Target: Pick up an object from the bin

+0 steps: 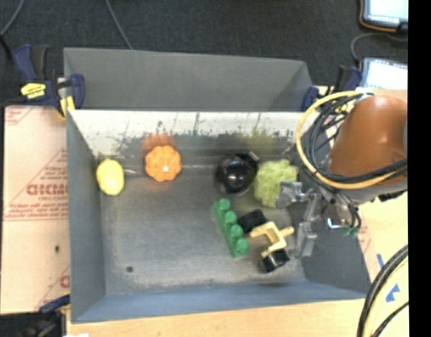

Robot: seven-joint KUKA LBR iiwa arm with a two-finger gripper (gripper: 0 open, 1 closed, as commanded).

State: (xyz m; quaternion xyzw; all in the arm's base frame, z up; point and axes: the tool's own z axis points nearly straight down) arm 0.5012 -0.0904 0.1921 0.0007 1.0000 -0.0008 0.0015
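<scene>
My gripper (pixel 297 217) hangs at the bin's right side, open, with nothing between its fingers. Just left of its lower fingertip (pixel 303 243) lies a small tan and black toy (pixel 270 243). A green studded block (pixel 231 227) lies beside that toy, stretched toward the bin's front. Next to the upper fingertip (pixel 291 191) rests a pale green fuzzy lump (pixel 274 180). A black ball (pixel 234 174) sits left of the lump, near the back wall.
An orange pumpkin-shaped thing (pixel 163 163) and a yellow lemon (pixel 110 177) lie at the back left. The arm's orange cover and looped cables hang over the bin's right rim. Bare floor stretches across the front left.
</scene>
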